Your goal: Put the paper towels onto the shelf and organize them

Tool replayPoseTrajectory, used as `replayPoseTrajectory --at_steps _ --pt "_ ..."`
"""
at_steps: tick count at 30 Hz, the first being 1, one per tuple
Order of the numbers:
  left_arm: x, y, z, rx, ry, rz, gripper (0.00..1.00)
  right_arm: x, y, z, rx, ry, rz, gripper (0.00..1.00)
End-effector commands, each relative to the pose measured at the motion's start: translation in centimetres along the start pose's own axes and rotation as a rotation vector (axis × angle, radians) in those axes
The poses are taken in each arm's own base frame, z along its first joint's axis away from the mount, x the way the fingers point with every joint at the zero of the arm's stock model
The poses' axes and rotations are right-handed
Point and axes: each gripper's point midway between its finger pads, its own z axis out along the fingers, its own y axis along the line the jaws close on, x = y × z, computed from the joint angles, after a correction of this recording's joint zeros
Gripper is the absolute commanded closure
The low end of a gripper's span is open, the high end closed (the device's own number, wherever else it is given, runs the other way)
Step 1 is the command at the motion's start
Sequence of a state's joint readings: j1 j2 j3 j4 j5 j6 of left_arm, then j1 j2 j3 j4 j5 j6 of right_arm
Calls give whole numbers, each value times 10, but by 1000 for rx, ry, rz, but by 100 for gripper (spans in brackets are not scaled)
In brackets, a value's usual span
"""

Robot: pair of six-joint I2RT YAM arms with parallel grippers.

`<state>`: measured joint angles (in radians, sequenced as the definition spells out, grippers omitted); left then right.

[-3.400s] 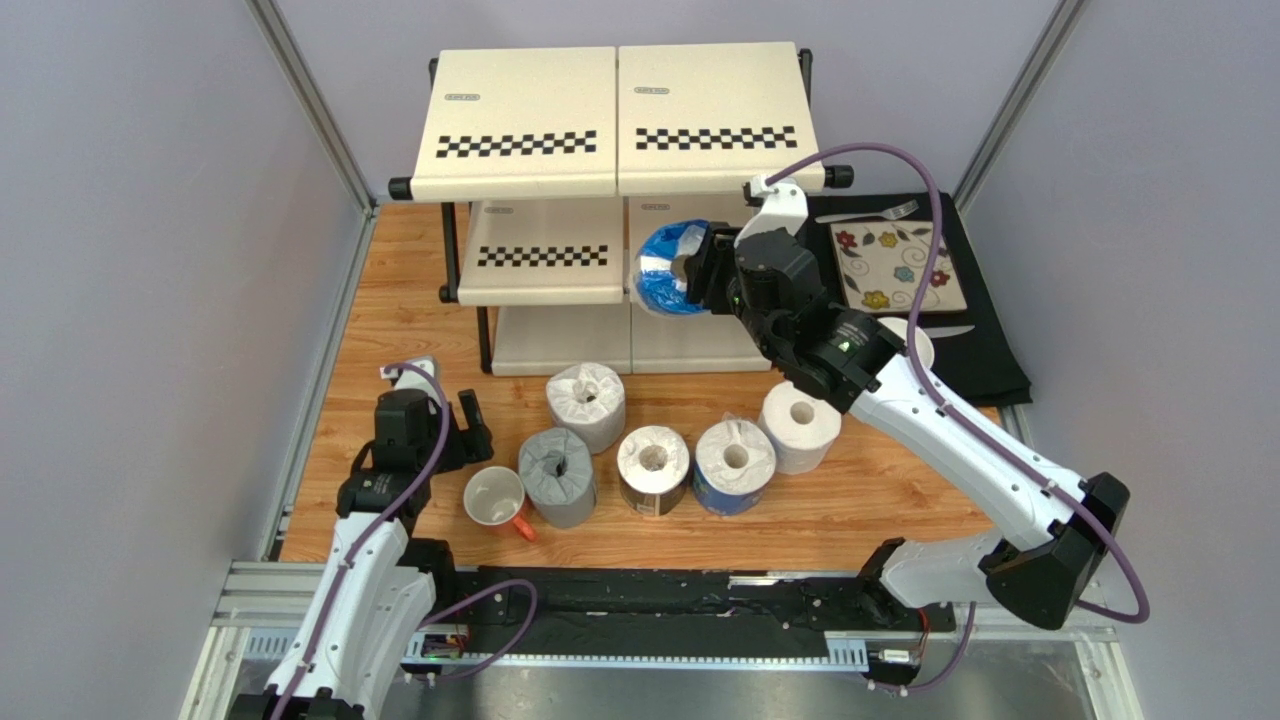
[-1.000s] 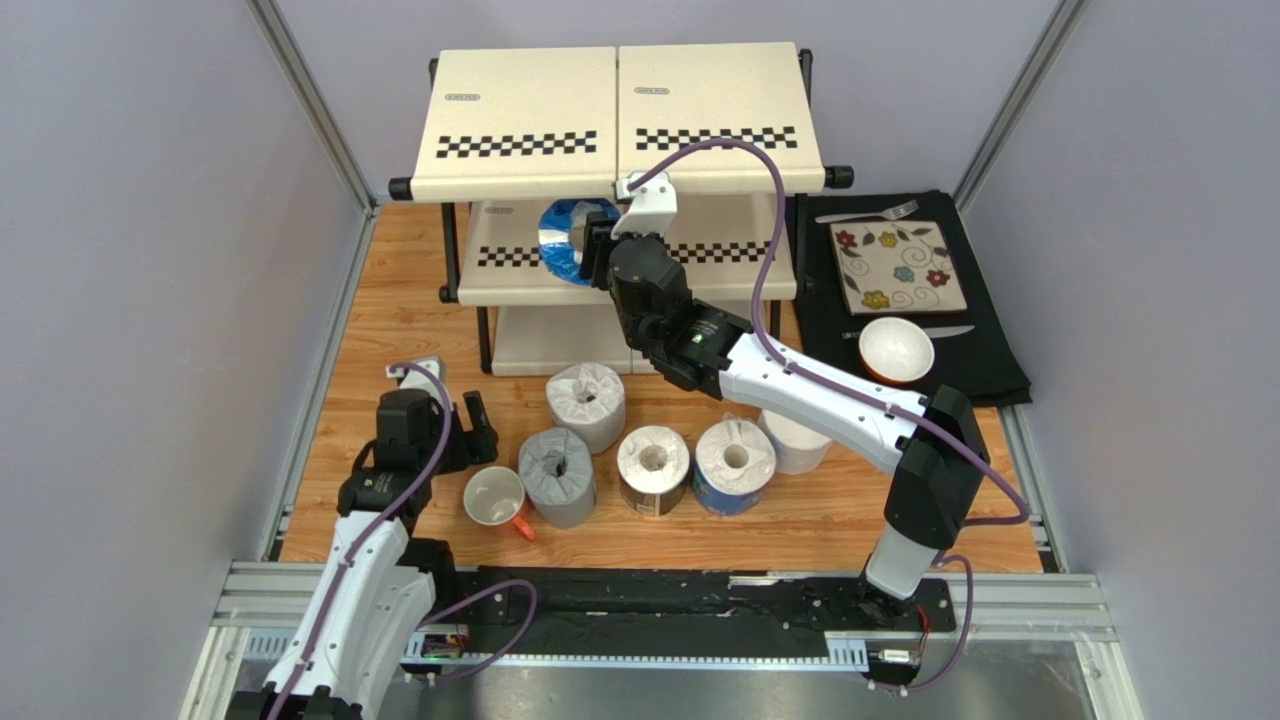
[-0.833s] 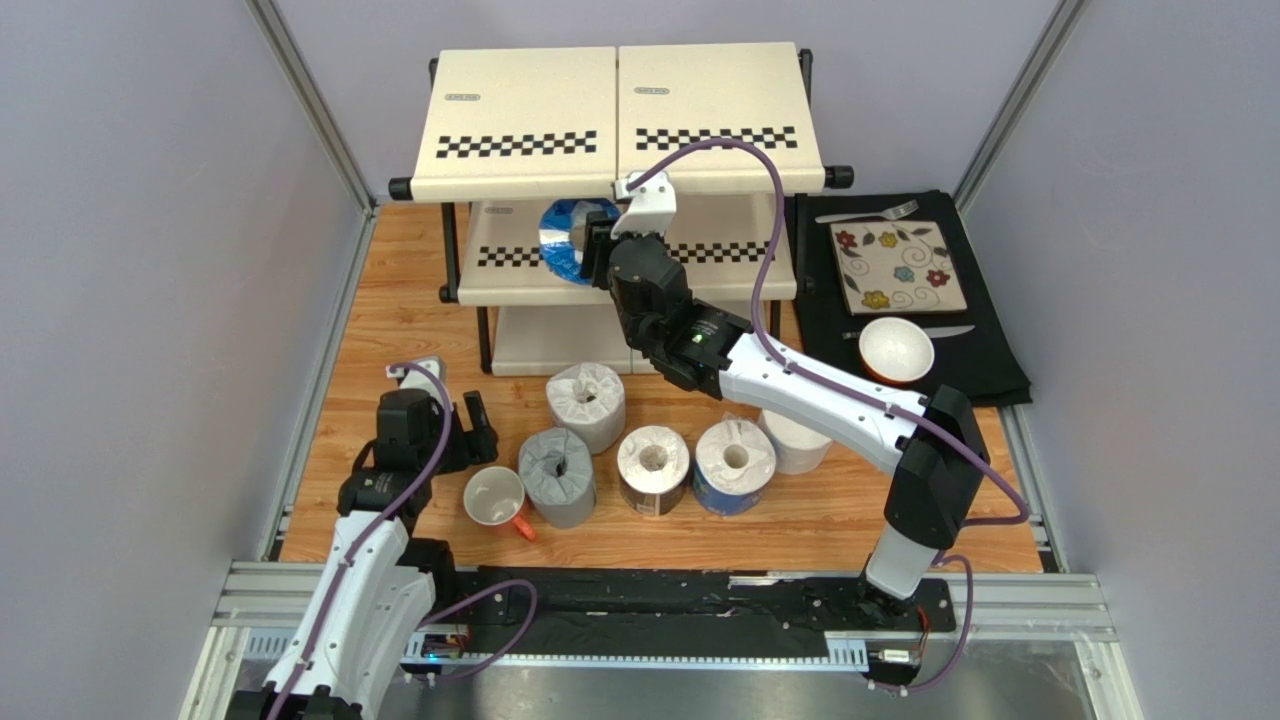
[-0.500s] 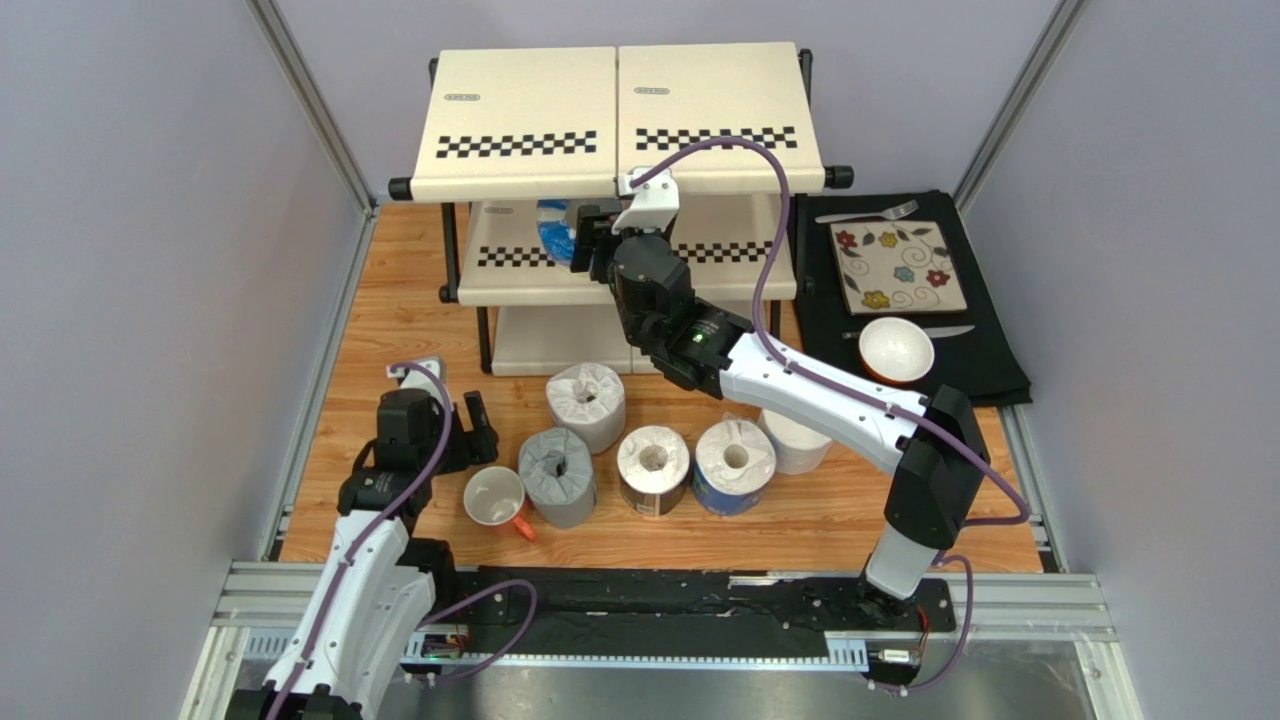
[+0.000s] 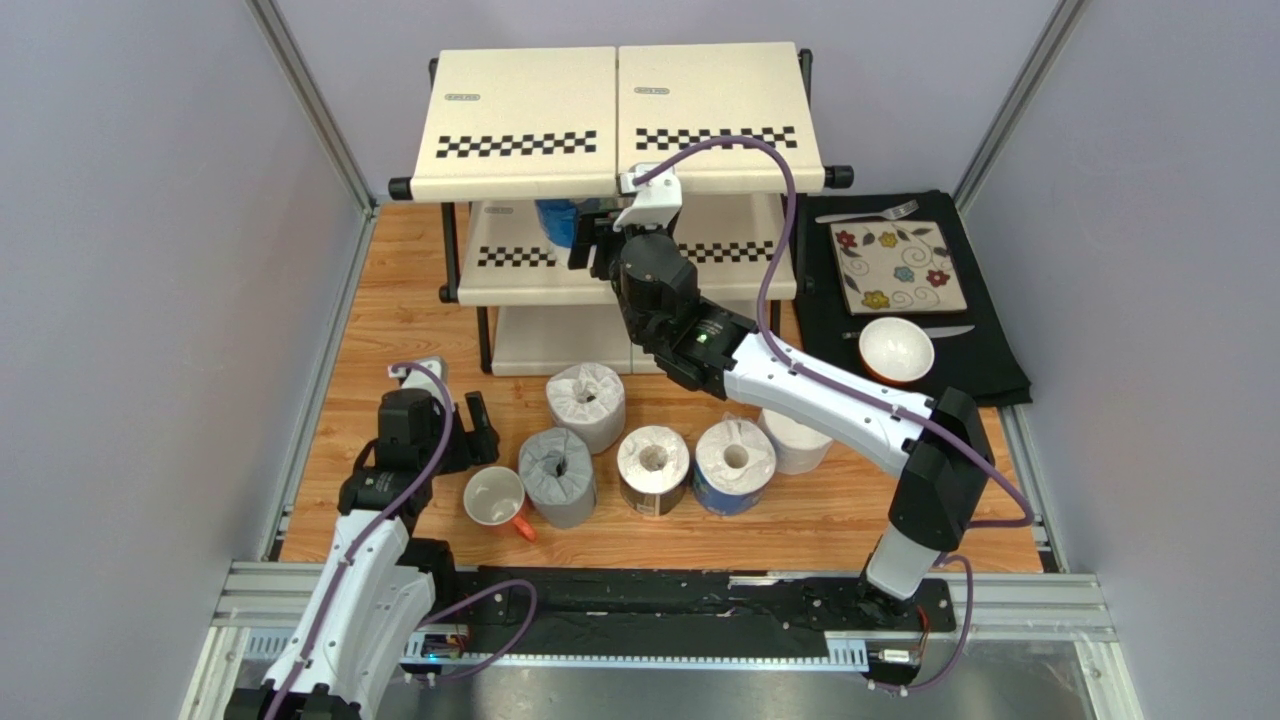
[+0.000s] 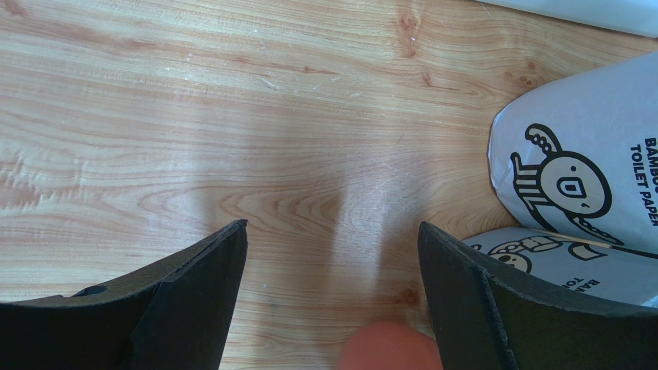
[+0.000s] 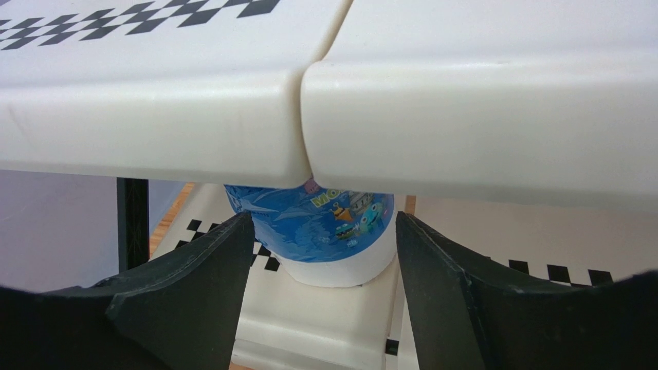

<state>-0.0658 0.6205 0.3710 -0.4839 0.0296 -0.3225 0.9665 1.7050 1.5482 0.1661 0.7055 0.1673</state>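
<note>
Blue roll (image 7: 313, 231) on shelf's (image 7: 309, 327) middle tier
Top panel (image 7: 154, 123) overhangs the spread right pincer (image 7: 320, 223); left pincer (image 6: 332, 231) spread beside mug (image 5: 493, 495).

The surface (image 6: 232, 116) was wood, grained, with a satin finish. The shelf (image 7: 463, 116) panels were smooth cream plastic with a slight sheen; its frame (image 7: 133, 220) was black metal. The blue-printed roll (image 7: 324, 216) wore glossy film. The fingers (image 6: 185, 308) were matt black.

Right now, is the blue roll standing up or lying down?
Standing up. The blue roll rests its flat bottom on the shelf, middle tier; top hidden.
</note>
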Motion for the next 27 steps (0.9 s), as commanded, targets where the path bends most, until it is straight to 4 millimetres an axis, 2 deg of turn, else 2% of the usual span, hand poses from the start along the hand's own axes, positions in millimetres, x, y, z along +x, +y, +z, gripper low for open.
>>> replayPoseTrajectory --at_steps 1,3,4,6,7,8,9,10,11,12,14,19,21,22,25,26,27 --pt "3 -1 1 9 6 28 10 -52 -5 -28 -51 -72 78 28" --pt "3 -1 1 9 6 27 10 -34 -13 -39 -59 -11 49 26" --pt "3 -1 1 10 6 27 10 -46 -19 -51 -61 -17 76 24" --pt "2 -1 0 10 6 27 11 -20 -34 -67 -43 62 27 23" --pt "3 -1 1 10 7 28 11 -26 -43 -79 -36 69 55 22" --pt "2 -1 0 7 3 29 10 -19 -50 -87 -28 95 53 22" --pt "3 -1 0 4 6 29 10 5 -62 -97 -9 166 13 22" --pt "2 0 0 1 3 30 11 11 -70 -104 8 194 9 22" --pt "3 0 0 -2 4 30 10 8 -79 -115 26 201 48 22" --pt "3 -1 0 1 2 33 10 28 -94 -126 60 274 3 22" --pt "2 -1 0 -1 1 35 10 32 -111 -142 108 305 43 21" --pt "4 -1 0 -4 7 38 10 81 -156 -189 238 464 73 21" --pt "4 0 0 -6 7 39 10 91 -168 -205 291 496 144 21" --pt "4 0 0 -7 9 39 10 102 -176 -212 311 518 149 21" --pt "4 0 0 -6 8 39 10 112 -183 -226 337 530 248 22" --pt "5 0 0 -8 12 39 10 123 -188 -232 348 551 245 22" --pt "5 0 1 -8 12 39 10 125 -190 -235 352 552 258 22"
